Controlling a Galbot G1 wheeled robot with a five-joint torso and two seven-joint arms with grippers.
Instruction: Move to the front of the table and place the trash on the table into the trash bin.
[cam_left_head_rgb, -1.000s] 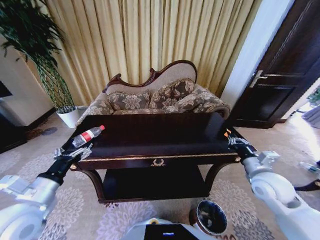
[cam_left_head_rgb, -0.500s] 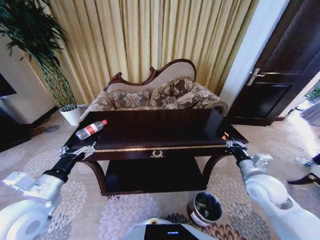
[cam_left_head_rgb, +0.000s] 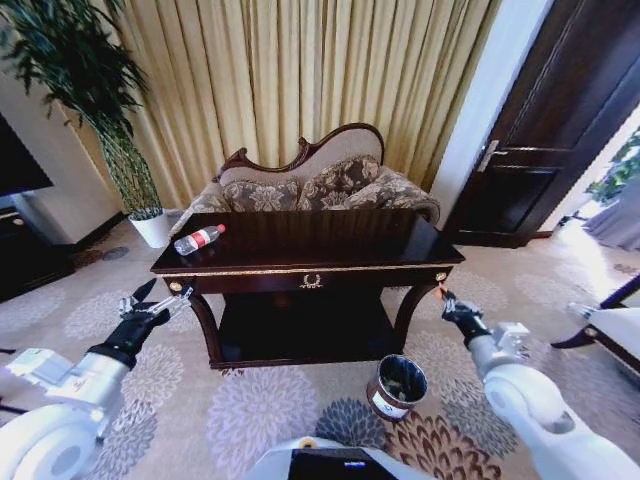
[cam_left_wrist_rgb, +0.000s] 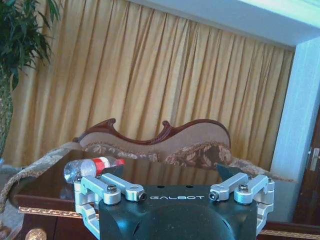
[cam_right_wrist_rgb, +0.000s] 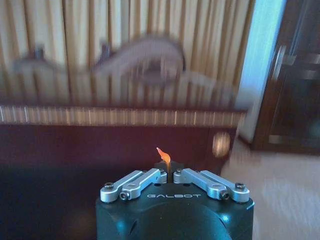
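The right gripper (cam_right_wrist_rgb: 167, 169) pinches an orange scrap (cam_right_wrist_rgb: 163, 155) (fingers closed), while the left gripper (cam_left_head_rgb: 150, 301) hangs spread wide, empty.

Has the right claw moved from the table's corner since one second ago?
Yes. The right claw, shut on the orange scrap, has pulled back off the table's right front corner and now sits below its top.

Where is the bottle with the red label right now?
In the head view, the bottle lies on its side at the table's left end, in front of the sofa.
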